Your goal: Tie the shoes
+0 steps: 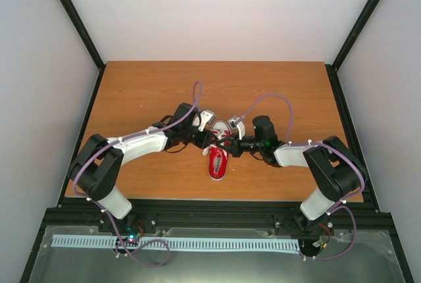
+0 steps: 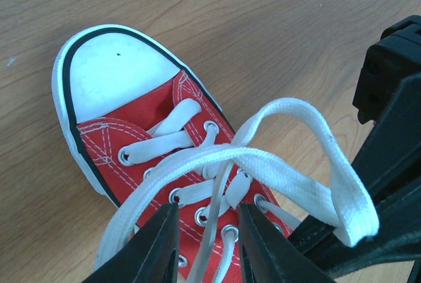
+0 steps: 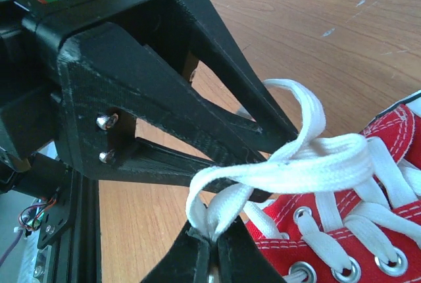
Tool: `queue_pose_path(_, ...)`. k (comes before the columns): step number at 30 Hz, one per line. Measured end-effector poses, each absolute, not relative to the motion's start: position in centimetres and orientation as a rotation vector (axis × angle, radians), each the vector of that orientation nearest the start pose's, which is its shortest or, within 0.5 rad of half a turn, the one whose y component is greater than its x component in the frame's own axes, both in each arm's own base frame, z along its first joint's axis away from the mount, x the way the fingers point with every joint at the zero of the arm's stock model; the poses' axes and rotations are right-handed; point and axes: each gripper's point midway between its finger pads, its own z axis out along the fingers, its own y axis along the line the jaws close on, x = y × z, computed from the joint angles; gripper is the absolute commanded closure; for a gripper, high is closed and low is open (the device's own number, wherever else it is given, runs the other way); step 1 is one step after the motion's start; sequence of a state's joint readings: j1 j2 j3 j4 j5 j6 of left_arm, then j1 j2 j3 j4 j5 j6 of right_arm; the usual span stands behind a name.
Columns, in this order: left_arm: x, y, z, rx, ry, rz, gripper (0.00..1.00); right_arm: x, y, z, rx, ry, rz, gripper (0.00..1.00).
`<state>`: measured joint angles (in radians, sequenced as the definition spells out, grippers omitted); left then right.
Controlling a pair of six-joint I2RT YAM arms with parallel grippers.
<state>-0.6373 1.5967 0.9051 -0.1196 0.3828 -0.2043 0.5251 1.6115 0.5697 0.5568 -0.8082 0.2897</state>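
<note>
Right claw (image 3: 212,240) pinches lace (image 3: 296,164); left claw (image 2: 208,214) narrow; shoe (image 1: 217,164) lies near-far, toe far.

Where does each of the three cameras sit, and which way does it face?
Top external: above and behind the bases, facing down at the table; the left arm and right arm show, meeting over the red sneaker.
Left wrist: on the left arm, facing down at the sneaker's toe; the left gripper, open, frames the bottom edge.
Right wrist: on the right arm, facing low across the sneaker; the right gripper pinches the white lace at the bottom.
Shared: both wrist views show the lace loop and the other gripper.
</note>
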Motion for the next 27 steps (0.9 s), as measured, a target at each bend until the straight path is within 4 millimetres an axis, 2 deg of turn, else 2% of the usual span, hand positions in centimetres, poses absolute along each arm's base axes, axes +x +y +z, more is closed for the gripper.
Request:
queue_pose_path(4,29.6,-30.2,9.2,0.726,2.384,-0.842,0.74,26.3,29.6,10.6,-0.78,2.011,1.319,0.97)
queue_pose_path(9,29.1,-30.5,8.5,0.754,2.4,-0.85,0.98,26.3,29.6,10.6,-0.781,2.011,1.32,0.97)
queue_pose_path(12,28.9,-30.7,8.9,0.753,2.396,-0.872,0.99,26.4,29.6,10.6,-0.78,2.011,1.319,0.97)
queue_pose_path(16,28.8,-31.2,10.8,0.716,2.363,-0.939,0.99,26.3,29.6,10.5,-0.78,2.013,1.319,0.97)
queue_pose_path(22,28.2,-32.8,15.8,0.634,2.258,-1.158,0.99,26.5,29.5,10.4,-0.769,2.022,1.305,0.97)
queue_pose_path(27,27.5,-33.4,16.9,0.554,2.282,-1.288,0.99,26.8,29.4,10.1,-0.753,2.034,1.283,0.97)
